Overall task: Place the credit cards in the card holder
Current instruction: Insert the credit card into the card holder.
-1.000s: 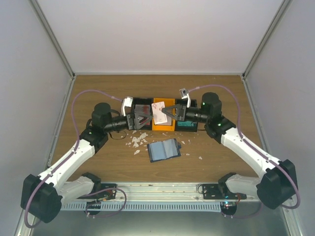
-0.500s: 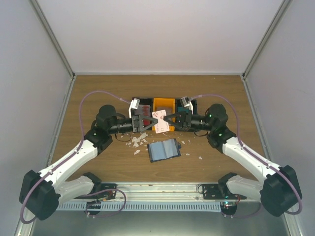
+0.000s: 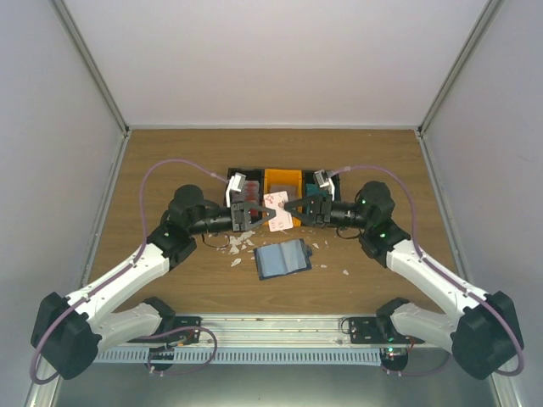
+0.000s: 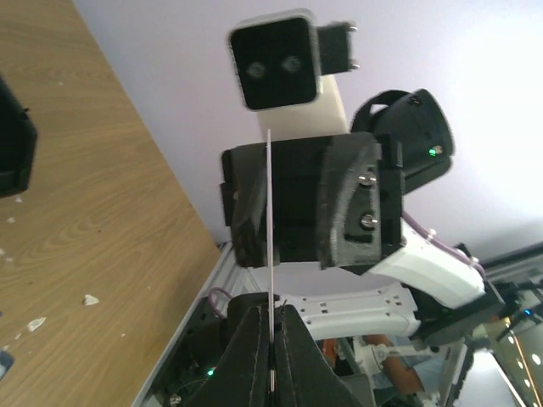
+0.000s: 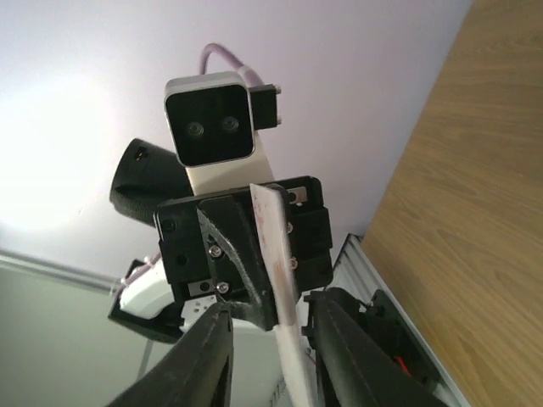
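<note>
A white credit card [image 3: 278, 212] with pink print hangs in the air between my two grippers, just behind the card holder [image 3: 282, 258]. The holder is a dark navy wallet that lies open on the table. My left gripper [image 3: 260, 214] is shut on the card's left end. In the left wrist view the card [image 4: 270, 212] shows edge-on, pinched between the fingertips of that gripper [image 4: 271, 310]. My right gripper [image 3: 293, 208] faces it from the right. In the right wrist view its jaws [image 5: 267, 307] stand apart, and the card [image 5: 273, 246] runs through the gap.
A row of bins stands behind the grippers, with the orange bin [image 3: 282, 180] in the middle and black ones either side. White scraps [image 3: 233, 246] lie left of the holder, and a few more scraps lie to its right. The metal rail [image 3: 280, 326] borders the near edge.
Both grippers and the card came nearer, from over the orange bin towards the holder. The left gripper closed on the card. The right gripper's jaws parted.
</note>
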You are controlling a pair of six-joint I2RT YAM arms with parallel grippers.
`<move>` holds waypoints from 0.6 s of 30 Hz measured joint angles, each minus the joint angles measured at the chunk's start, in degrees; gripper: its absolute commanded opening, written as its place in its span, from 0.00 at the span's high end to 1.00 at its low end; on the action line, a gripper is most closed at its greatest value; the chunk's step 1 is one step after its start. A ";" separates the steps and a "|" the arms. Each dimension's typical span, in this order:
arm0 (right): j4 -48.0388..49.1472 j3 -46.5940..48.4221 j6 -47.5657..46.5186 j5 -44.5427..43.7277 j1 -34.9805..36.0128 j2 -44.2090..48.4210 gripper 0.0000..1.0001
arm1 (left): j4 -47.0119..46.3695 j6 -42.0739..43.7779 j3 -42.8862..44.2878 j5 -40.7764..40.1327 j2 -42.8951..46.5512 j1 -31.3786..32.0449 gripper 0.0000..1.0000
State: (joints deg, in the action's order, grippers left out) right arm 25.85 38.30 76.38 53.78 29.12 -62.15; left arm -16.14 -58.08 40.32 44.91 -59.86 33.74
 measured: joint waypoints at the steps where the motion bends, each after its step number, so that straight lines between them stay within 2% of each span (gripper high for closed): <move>1: -1.97 0.09 -2.14 -0.52 -0.04 0.46 0.65 | 1.03 0.52 0.02 -0.52 0.02 0.02 1.00; 2: -4.04 0.17 -3.98 -1.29 -0.17 0.94 0.59 | 2.56 1.25 0.02 -1.53 0.02 0.04 1.00; 5: -11.63 0.44 -10.82 -4.72 -0.52 2.67 0.55 | 7.17 3.72 -0.02 -4.98 0.02 0.02 1.00; 10: -26.27 0.61 -23.71 -14.36 -0.35 5.53 0.54 | 8.52 5.66 -5.95 -10.45 0.42 0.02 1.00; 14: -36.59 0.70 -32.48 -24.72 2.32 6.16 0.55 | 7.26 2.10 -14.27 -13.09 -1.97 0.04 1.00; 18: -44.46 0.94 -37.70 -35.43 9.49 3.52 0.53 | 6.34 -3.54 -18.80 -14.47 -6.08 0.50 1.00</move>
State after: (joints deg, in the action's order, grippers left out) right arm -18.61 39.24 38.68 18.35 38.61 -58.63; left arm -9.80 -61.63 21.52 30.44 -65.93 34.24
